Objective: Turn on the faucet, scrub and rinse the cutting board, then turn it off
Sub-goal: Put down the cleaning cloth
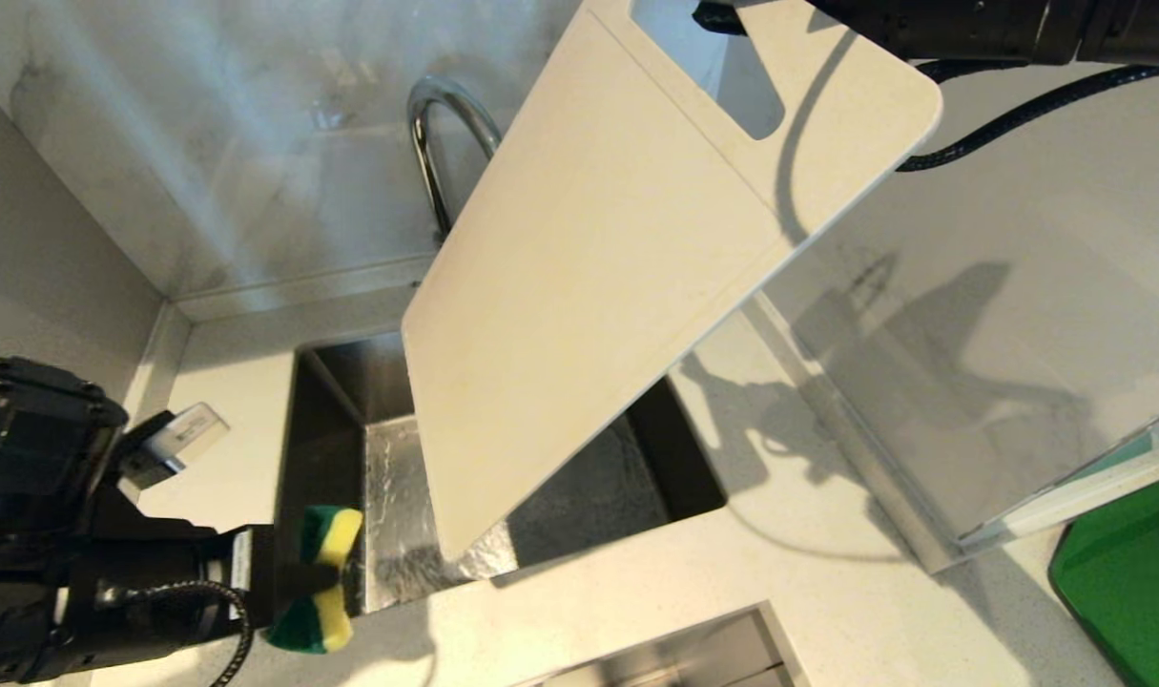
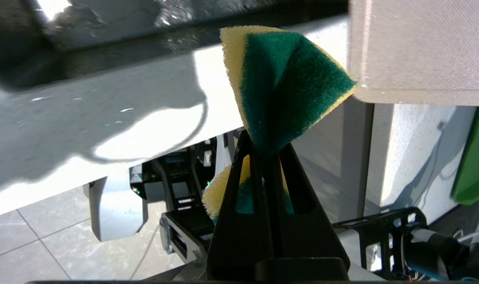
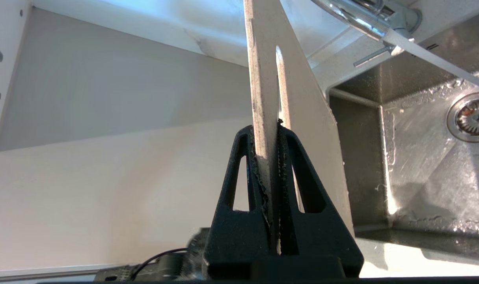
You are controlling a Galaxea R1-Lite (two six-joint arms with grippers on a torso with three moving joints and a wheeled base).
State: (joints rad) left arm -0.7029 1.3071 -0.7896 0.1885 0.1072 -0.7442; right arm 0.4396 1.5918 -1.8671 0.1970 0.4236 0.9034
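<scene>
The off-white cutting board (image 1: 598, 286) hangs tilted over the sink (image 1: 331, 429), its lower corner above the basin. My right gripper (image 3: 267, 130) is shut on the board's edge beside the handle cutout, at the top of the head view (image 1: 722, 14). The chrome faucet (image 1: 445, 124) arches behind the board, and its side lever (image 3: 371, 57) shows in the right wrist view. A thin stream of water (image 3: 440, 65) runs from the spout into the basin. My left gripper (image 1: 326, 577) is shut on a yellow-and-green sponge (image 2: 286, 79), at the sink's near left corner and apart from the board.
The sink's drain (image 3: 474, 116) lies in the wet basin floor. A green mat (image 1: 1127, 582) sits on the counter at the far right, beyond a raised shiny panel (image 1: 970, 382). A marble backsplash stands behind the faucet. Another steel opening (image 1: 693, 649) cuts the counter's front edge.
</scene>
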